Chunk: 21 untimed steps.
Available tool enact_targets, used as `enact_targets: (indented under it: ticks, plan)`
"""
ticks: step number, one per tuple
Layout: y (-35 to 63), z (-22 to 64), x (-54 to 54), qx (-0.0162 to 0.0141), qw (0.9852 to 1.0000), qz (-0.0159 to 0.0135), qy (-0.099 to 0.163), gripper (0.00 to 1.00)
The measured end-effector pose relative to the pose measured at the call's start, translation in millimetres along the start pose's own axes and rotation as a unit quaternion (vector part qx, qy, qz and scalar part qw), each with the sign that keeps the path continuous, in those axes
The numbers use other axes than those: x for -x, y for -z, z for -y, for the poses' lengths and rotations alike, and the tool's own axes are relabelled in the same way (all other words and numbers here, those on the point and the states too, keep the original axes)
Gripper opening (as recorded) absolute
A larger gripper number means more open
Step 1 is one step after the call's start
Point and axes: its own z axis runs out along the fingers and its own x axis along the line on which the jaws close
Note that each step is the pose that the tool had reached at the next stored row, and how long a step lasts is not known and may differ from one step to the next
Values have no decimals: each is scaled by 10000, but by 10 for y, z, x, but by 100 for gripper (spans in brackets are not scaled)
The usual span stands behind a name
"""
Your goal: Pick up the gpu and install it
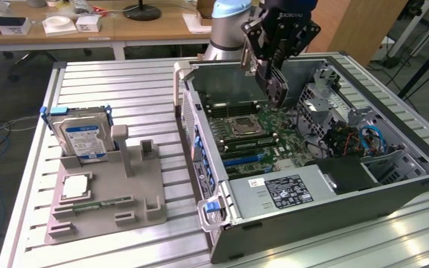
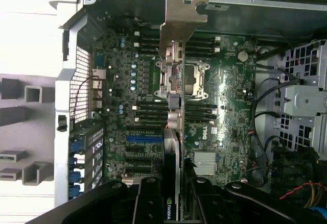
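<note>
In open PC case (image 1: 326,215) at bench (image 1: 110,78) edge on the exterior view's right, over mobo (image 2: 230,96), holds gpu (image 2: 172,150) clamped in gripper (image 2: 176,188), bracket (image 2: 180,25) end well above CPU socket (image 2: 196,76). Could clip socket w/ bracket if lowered tilted; could twist loose, pinched at one end only.

Bright room light, glare on table (image 1: 404,229)

NVIDIA eye logo on gpu (image 2: 170,173) edge. White "DELL" sideways on motherboard (image 2: 225,113). Possibly "ROBOTIQ" on gripper (image 1: 270,71) body, blurred. Power supply sticker (image 1: 283,191) and blue hard drive label (image 1: 82,137): print unreadable.
</note>
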Motion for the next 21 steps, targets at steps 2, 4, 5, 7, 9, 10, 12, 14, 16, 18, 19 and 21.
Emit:
enact_targets:
  ticks: [2, 4, 5, 7, 9, 10, 12, 14, 16, 18, 19, 21]
  plan:
    - [-1, -3, 22, 0, 10000, 0, 8, 26]
    - [-1, -6, 46, 0, 10000, 0, 19, 26]
    - [-2, -6, 56, 1, 10000, 0, 23, 26]
    - [-3, -10, 81, 1, 10000, 0, 33, 26]
    - [-3, -12, 102, 1, 10000, -1, 43, 26]
    - [-3, -14, 111, 1, 10000, -1, 47, 26]
    - [-4, -18, 131, 2, 10000, -1, 55, 26]
    - [-5, -22, 152, 2, 10000, -1, 64, 26]
    - [-5, -25, 174, 2, 10000, -2, 75, 26]
    - [-6, -28, 192, 2, 10000, -2, 84, 26]
    - [-6, -30, 199, 3, 10000, -2, 88, 26]
    - [-7, -33, 216, 3, 10000, -2, 96, 26]
